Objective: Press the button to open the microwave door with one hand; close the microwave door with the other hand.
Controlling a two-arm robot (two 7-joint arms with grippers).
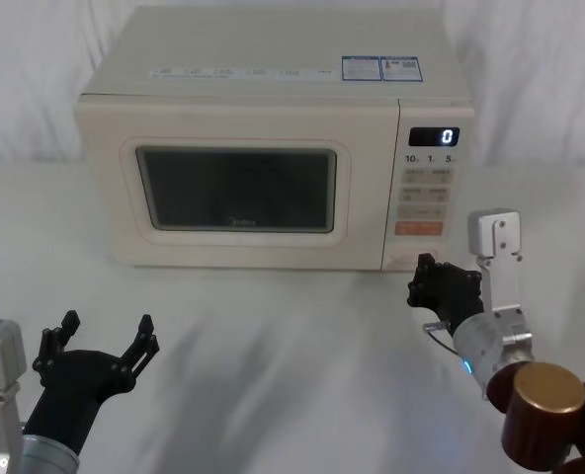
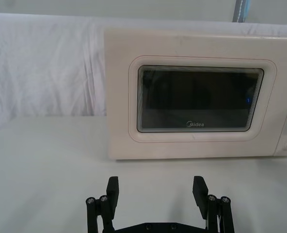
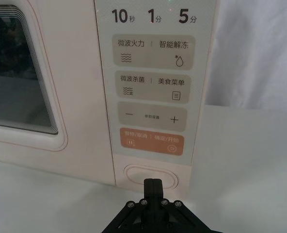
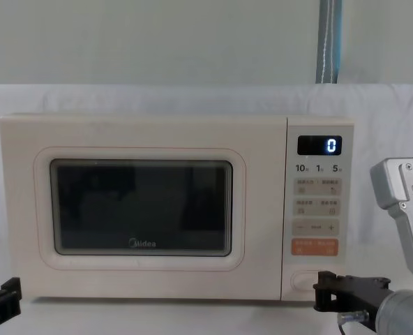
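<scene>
Boxy cream-white microwave [image 1: 273,138] sits upright on white table, black display reading 0. Wide cream-white microwave door [image 1: 235,188] with dark glass window, Midea logo, shut flush. Large cream-white oval button [image 3: 151,175] at bottom of key panel, under orange key, unmarked.

The microwave door [image 4: 140,202] carries a grey "Midea" logo low on its window. On the microwave [image 4: 178,206], the black display [image 4: 319,145] at the key panel's top edge reads 0. Below it stand 10, 1 and 5 — each with a small Chinese unit sign. The beige keys [image 3: 155,52] read 微波火力, 智能解冻, 微波杀菌 and 美食菜单; the next key down shows − and +. The orange key [image 3: 151,141] has Chinese lettering too small to read. Blue-and-white labels [image 1: 381,68] sit on the oven's top — unreadable.
</scene>
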